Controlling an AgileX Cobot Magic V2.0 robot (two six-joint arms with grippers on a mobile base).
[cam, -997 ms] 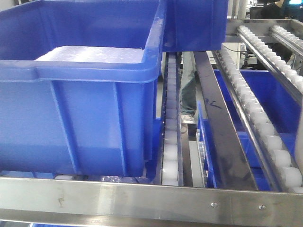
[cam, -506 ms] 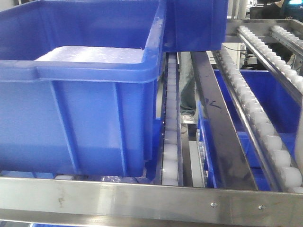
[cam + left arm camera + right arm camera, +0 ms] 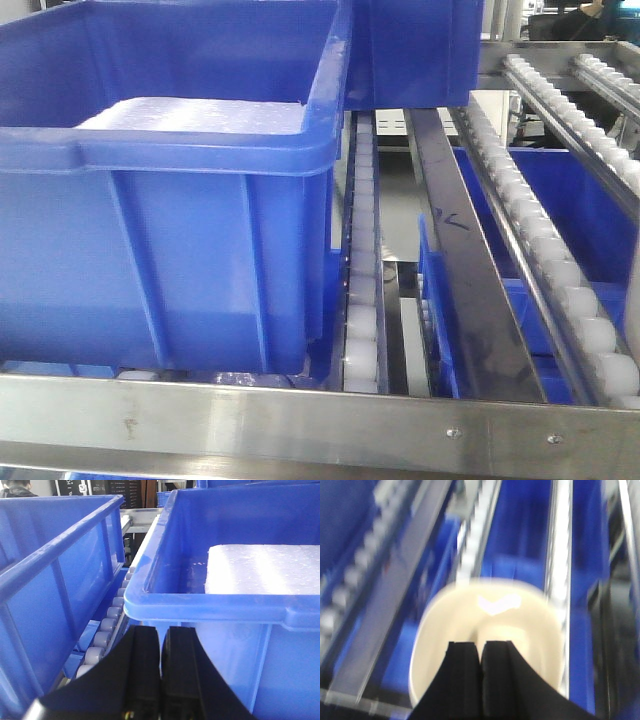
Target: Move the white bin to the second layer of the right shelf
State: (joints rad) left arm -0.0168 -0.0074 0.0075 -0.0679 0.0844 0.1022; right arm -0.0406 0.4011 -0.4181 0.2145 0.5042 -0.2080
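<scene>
The white bin [image 3: 490, 615] shows mainly in the blurred right wrist view: a glossy off-white tub with a rounded rim, seen from above over blue crates and steel rails. My right gripper [image 3: 481, 647] is shut at the bin's near rim, its black fingers pressed together over the wall. My left gripper [image 3: 161, 632] is shut and empty, just below the near rim of a big blue crate [image 3: 225, 605]. Both grippers are out of the front view, but a sliver of the bin shows at its right edge.
The big blue crate [image 3: 180, 250] holds a white foam slab [image 3: 190, 115] on the rack's left. Another blue crate [image 3: 50, 580] stands left of it. White roller tracks [image 3: 360, 300] [image 3: 550, 250], a steel front rail [image 3: 300, 410] and lower blue crates [image 3: 560, 200] fill the right.
A person's legs seen behind the rack in the earlier front frames are gone now. The crates and rails have not moved.
</scene>
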